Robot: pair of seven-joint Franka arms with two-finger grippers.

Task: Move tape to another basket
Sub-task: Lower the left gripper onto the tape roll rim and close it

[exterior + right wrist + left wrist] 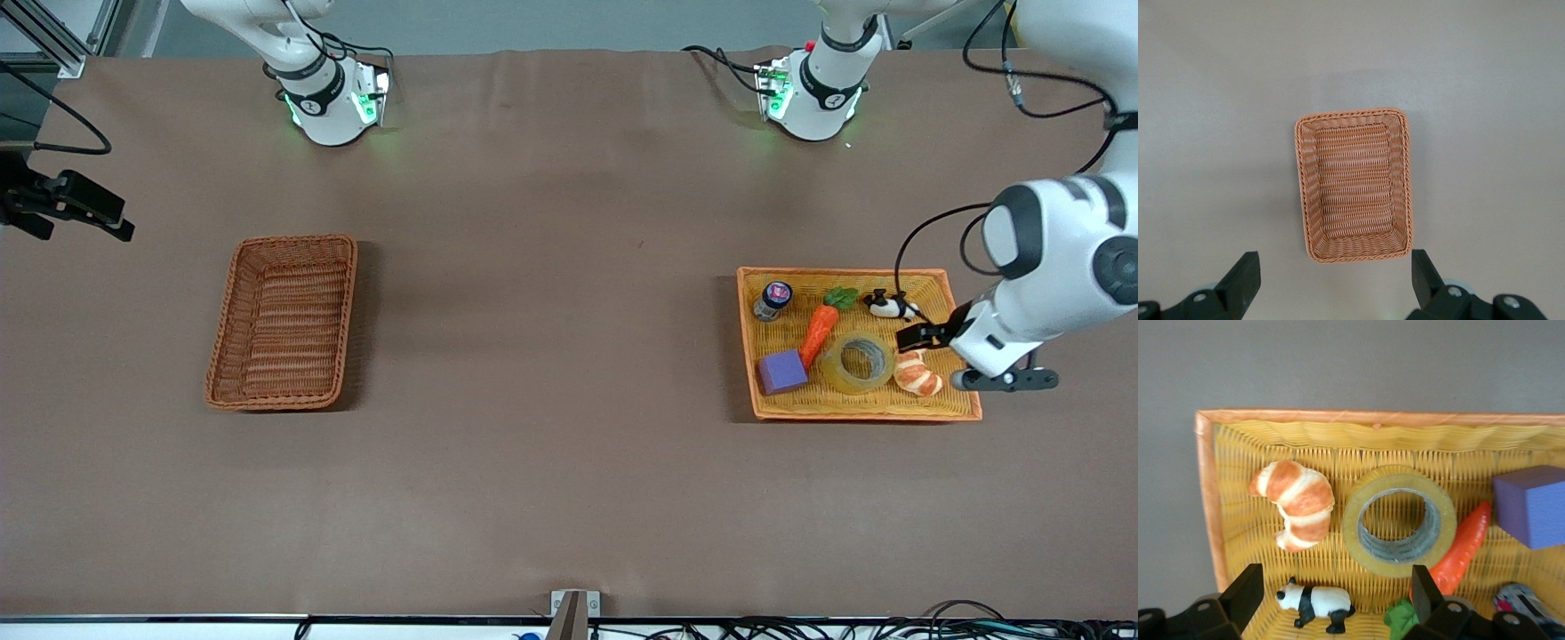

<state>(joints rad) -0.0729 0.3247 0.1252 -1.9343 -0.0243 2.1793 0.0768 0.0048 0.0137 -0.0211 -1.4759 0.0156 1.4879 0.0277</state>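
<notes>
Tape (858, 362): flat in tray (965, 409), between carrot (820, 331) and croissant (916, 373), core upward for pinching.
Left gripper (1335, 603): over tray's edge, jaws spread.
Right gripper (1335, 283): waits above basket (283, 322), jaws spread.

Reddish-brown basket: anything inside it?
Nothing: the basket shows only bare weave in both the front and right wrist views. The tape lies in the yellow tray. No part of the basket floor is covered.
</notes>
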